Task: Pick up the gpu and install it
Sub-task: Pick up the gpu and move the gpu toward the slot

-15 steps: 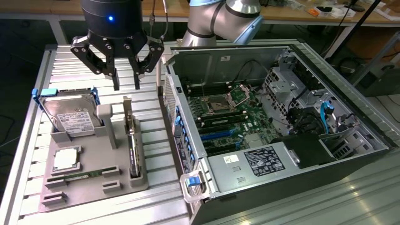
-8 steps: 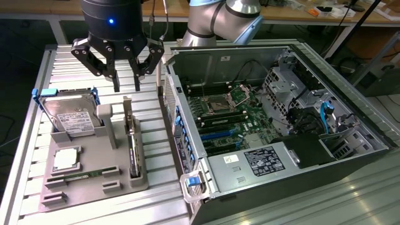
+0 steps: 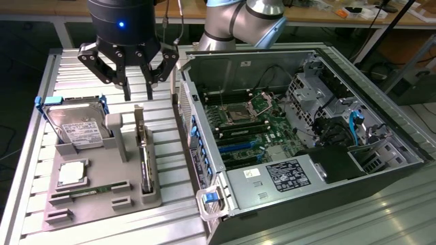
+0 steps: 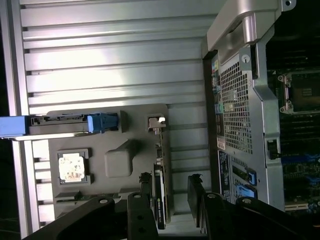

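Note:
The gpu [image 3: 144, 158] stands on its long edge in a slot of the grey holder [image 3: 102, 206], on the exterior view's left of the open computer case [image 3: 381, 153]. In the wrist view the gpu [image 4: 160, 205] is a thin dark card with its pale metal bracket end farther from the fingers. My gripper [image 3: 139, 96] hangs open above the far end of the card, touching nothing. The wrist view shows the gripper [image 4: 170, 179] with one finger on each side of the card's line, and nothing is held.
The holder also carries a silver hard drive [image 3: 78, 127] with blue tabs, a processor chip [image 3: 71, 173] and a green memory stick [image 3: 89, 191]. Inside the case lies the motherboard [image 3: 252, 127] with blue slots [image 3: 235, 148]. Everything rests on a ribbed metal table [image 3: 89, 61].

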You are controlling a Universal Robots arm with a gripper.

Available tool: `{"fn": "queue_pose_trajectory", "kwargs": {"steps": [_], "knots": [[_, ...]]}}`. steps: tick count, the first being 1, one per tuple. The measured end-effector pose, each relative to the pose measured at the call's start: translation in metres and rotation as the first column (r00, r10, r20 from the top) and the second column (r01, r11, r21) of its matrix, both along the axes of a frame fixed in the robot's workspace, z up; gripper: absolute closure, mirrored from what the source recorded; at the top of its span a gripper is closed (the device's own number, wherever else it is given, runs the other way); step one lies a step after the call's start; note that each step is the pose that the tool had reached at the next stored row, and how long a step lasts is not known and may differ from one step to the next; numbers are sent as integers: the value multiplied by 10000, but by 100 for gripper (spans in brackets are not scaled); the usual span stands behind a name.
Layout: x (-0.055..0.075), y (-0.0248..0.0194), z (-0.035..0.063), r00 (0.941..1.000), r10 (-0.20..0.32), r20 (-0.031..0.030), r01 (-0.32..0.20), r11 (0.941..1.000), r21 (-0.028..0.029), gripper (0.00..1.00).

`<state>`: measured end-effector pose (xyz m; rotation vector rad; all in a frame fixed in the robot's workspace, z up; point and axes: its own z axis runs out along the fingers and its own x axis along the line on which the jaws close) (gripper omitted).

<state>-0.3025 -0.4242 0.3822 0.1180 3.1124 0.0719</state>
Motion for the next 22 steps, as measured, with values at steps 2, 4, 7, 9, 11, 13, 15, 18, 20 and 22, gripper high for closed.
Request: {"fn": "queue_pose_trajectory", "kwargs": {"steps": [2, 4, 7, 9, 11, 13, 15, 18, 20, 22], "knots": [[0, 0, -13, 10000, -1, -1, 1, 10000, 0, 58], [0, -2, -21, 10000, 0, -1, 0, 10000, 0, 58], [0, -3, -28, 10000, 0, -2, 0, 10000, -1, 58], [0, -3, -29, 10000, 0, 0, 0, 10000, 0, 58], [0, -4, -33, 10000, 0, -1, 0, 10000, 0, 58], [0, -6, -37, 10000, 0, -1, 0, 10000, 0, 58], [0, -6, -40, 10000, 0, -1, 0, 10000, 0, 58], [0, -7, -48, 10000, 0, 0, 0, 10000, 0, 58], [0, -7, -53, 10000, 0, -1, 0, 10000, 0, 58], [0, -7, -60, 10000, -1, 0, 1, 10000, 0, 58]]}}
